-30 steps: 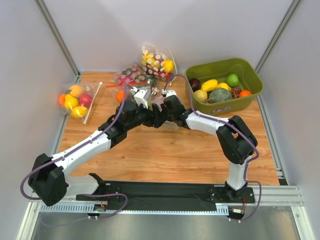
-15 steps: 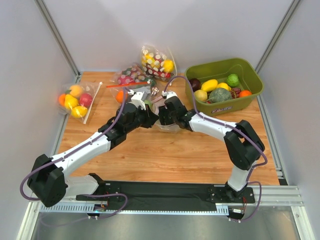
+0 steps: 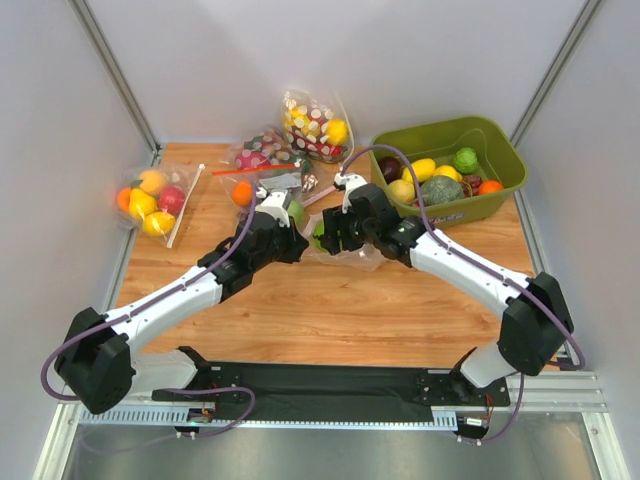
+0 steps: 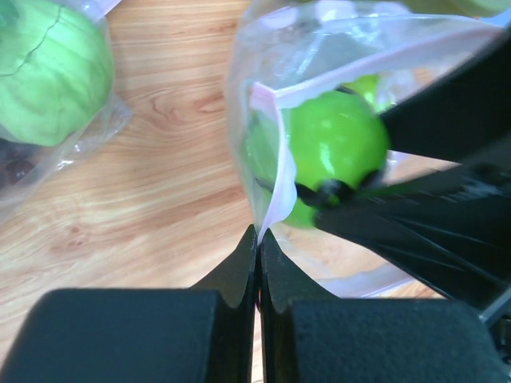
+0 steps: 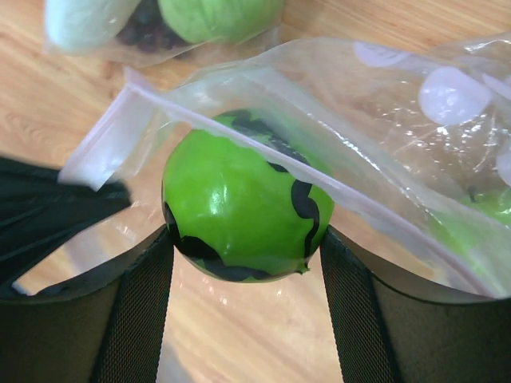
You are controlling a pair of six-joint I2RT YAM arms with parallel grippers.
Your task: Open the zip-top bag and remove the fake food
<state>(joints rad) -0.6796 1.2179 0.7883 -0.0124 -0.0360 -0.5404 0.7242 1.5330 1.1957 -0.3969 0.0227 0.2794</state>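
The clear zip-top bag (image 3: 350, 252) lies at the table's middle, its mouth gaping. My left gripper (image 4: 259, 235) is shut on the pale zip strip (image 4: 276, 195) at the mouth's edge. My right gripper (image 5: 246, 239) is shut on a piece of fake food, a glossy green ball with black stripes (image 5: 239, 195), right at the bag's mouth with the zip strip (image 5: 263, 148) lying across its top. From above, the ball (image 3: 318, 233) sits between the left gripper (image 3: 297, 238) and the right gripper (image 3: 328, 236). More green shows deeper in the bag (image 5: 487, 203).
A green bin (image 3: 500, 195) full of toy fruit stands at the back right. At the back are a polka-dotted bag (image 3: 315, 125) and a bag with a red zip strip (image 3: 258, 165). Another fruit bag (image 3: 150, 195) lies at the far left.
My left gripper has closed on the bag's zip strip. The right gripper has risen, keeping the green ball in its grip, and the bag has shifted slightly right.
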